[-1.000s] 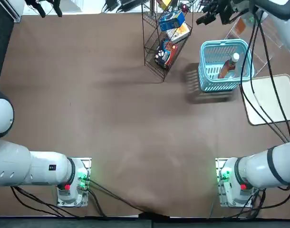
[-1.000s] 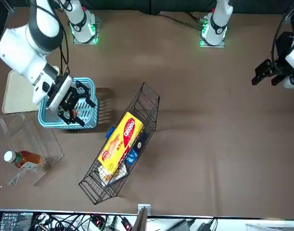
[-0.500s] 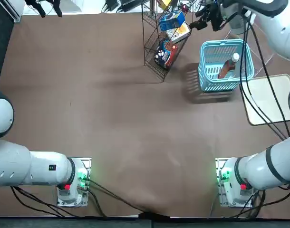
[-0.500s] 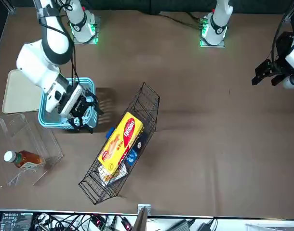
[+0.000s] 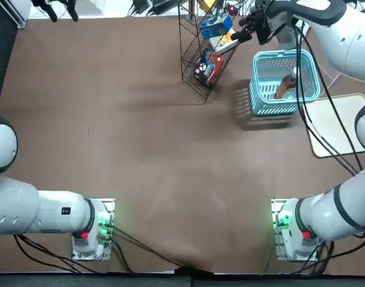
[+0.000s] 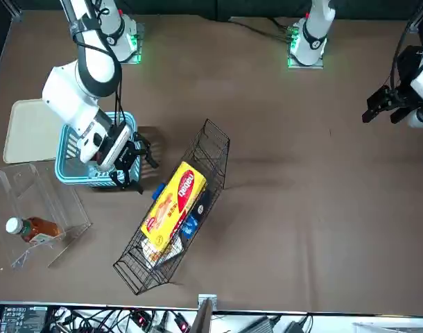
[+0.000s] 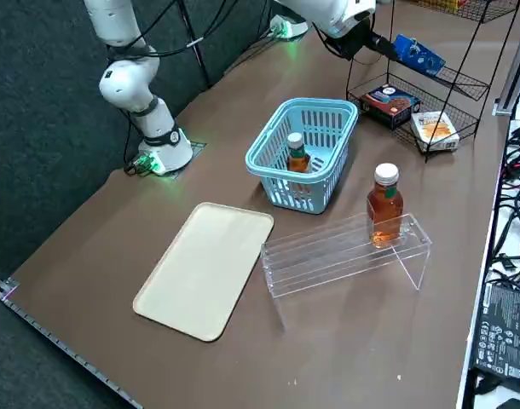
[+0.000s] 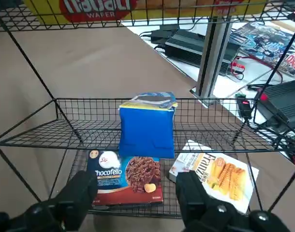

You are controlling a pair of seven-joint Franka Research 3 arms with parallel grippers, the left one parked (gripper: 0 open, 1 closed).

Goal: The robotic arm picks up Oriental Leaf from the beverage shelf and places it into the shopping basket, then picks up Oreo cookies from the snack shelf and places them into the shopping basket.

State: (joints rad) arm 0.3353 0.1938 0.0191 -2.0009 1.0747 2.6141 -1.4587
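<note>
I count the first half as done: from the right side view, a tea bottle [image 7: 297, 158] sits inside the basket [image 5: 263, 108], which stands toward the bench's [image 5: 152, 161] far right corner. A second bottle [image 7: 385, 205] is on the clear stand [image 7: 328, 261] beside it; the task asks for one, so I'd leave that where it is.

The cookies are what remains, and I judge that I'm on the approach. The blue pack [image 8: 146, 130] stands on the rack's [image 8: 225, 126] middle tier, by the edge facing my wrist camera and about midway between that tier's side corners. The rack itself is near the bench's far edge. A yellow wafer pack [image 8: 152, 9] lies on the tier above; a chocolate box [image 8: 125, 180] and a white box [image 8: 219, 176] are below.

My right gripper [image 8: 138, 191] is spread wide with nothing between its fingers, in front of the rack. Left to do, as I read it: line up on the blue pack, close, draw it out clear of the wire, carry it over the basket rim and let go.
</note>
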